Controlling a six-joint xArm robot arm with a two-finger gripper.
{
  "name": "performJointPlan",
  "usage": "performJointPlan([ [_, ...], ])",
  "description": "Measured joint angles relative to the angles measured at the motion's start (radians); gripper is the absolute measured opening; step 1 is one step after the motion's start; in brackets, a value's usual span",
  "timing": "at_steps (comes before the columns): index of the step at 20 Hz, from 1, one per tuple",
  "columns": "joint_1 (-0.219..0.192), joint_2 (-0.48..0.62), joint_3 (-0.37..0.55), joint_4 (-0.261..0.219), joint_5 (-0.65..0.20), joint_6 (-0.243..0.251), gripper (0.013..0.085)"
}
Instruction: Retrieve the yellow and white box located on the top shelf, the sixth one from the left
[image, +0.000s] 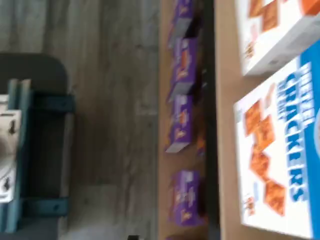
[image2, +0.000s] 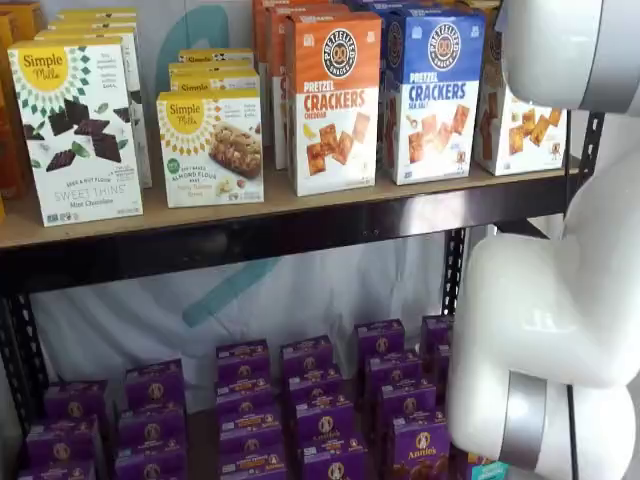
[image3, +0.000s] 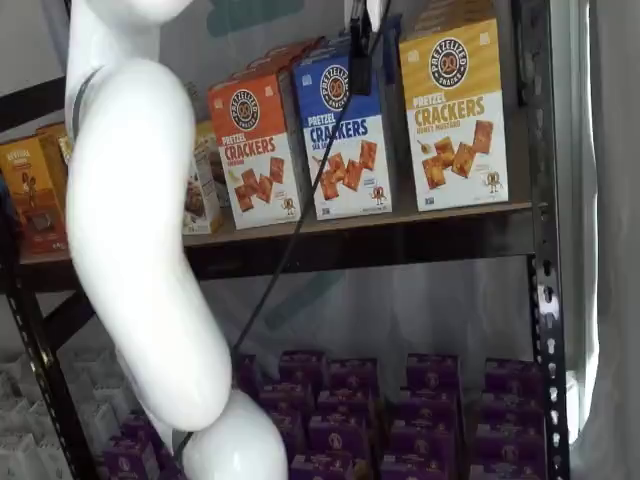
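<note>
Nothing is retrieved yet: the yellow and white box stands upright on the top shelf, beside the blue sea-salt carton. Only the tool hangs before that carton; its spread is unclear, holding nothing. Approach, grasp and withdrawal remain.

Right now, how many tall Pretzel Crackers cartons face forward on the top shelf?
3: orange carton leftmost, blue carton in the middle, yellow and white box rightmost. More stand behind, partly hidden.

Top shelf tan wood, dark metal rail; yellow and white box printed cardboard
</note>
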Motion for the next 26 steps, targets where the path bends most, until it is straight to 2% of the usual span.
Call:
performJointPlan([
  [5,-0.026,-0.060,0.094,0.104,-0.118,0.008,0.0850],
  [7,-0.029,-0.067,0.107,0.124,-0.142,0.010,0.0850],
  [13,-0.047,-0.037,0.065,0.164,-0.134,0.018,0.0850],
  [22,-0.067,0.017,0.033,0.199,-0.202,0.000,0.0850],
  [26,-0.075,0.059,-0.007,0.215,-0.201,0.000,0.0850],
])
